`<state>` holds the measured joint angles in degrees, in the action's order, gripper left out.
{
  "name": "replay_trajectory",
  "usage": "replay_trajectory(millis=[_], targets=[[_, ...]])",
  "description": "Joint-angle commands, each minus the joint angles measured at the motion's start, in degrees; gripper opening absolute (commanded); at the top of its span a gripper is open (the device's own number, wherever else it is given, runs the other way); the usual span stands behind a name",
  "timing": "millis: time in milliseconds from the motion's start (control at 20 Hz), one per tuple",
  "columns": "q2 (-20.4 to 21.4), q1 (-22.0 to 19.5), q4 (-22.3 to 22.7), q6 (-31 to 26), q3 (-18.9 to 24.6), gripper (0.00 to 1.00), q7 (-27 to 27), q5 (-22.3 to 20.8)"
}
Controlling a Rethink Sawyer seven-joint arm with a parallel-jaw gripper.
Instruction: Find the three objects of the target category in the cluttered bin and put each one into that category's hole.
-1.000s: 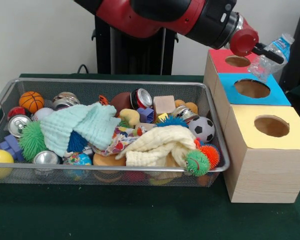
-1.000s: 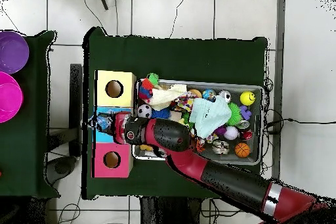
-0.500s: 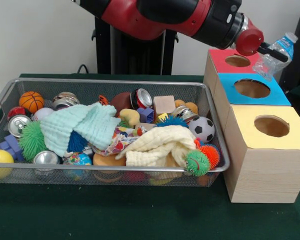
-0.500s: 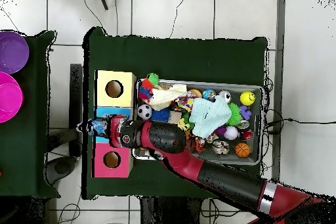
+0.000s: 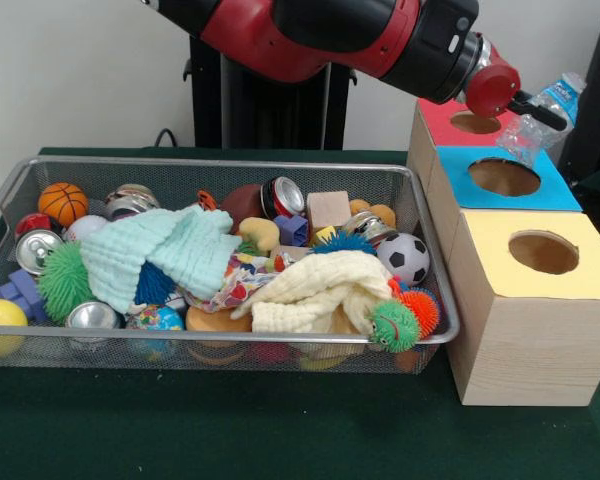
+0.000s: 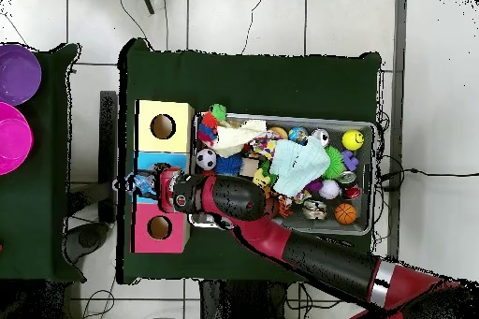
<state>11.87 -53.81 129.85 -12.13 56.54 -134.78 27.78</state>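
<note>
Gripper: we see the gripper [image 5: 536,110] clamped on a crushed plastic bottle [image 5: 540,120].
Bottle: we place it above the far edge of the blue box [image 5: 504,178], at about 1 o'clock from its hole [image 5: 504,177], clear of the top.
Boxes: we count a red box [image 5: 450,120], the blue one and a yellow box [image 5: 540,255] in a row.
Bin: our wire bin [image 5: 100,345], at 9 o'clock from the boxes, holds balls, cans and cloths.
</note>
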Motion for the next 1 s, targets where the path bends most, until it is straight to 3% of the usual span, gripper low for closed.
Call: replay_trajectory(millis=[50, 250, 300, 800, 1000], targets=[[2.4, 1.3, -8.0, 3.6, -5.8, 0.00, -6.6, 0.3], [3.8, 1.8, -7.7, 5.1, -6.1, 0.00, -7.2, -0.4], [3.8, 1.9, -7.9, 5.4, -6.2, 1.00, -7.1, -0.7], [3.7, 1.7, -8.6, 5.6, -5.8, 1.00, -5.9, -3.0], [2.5, 0.8, -9.1, 1.1, -5.1, 1.00, -5.5, -1.7]])
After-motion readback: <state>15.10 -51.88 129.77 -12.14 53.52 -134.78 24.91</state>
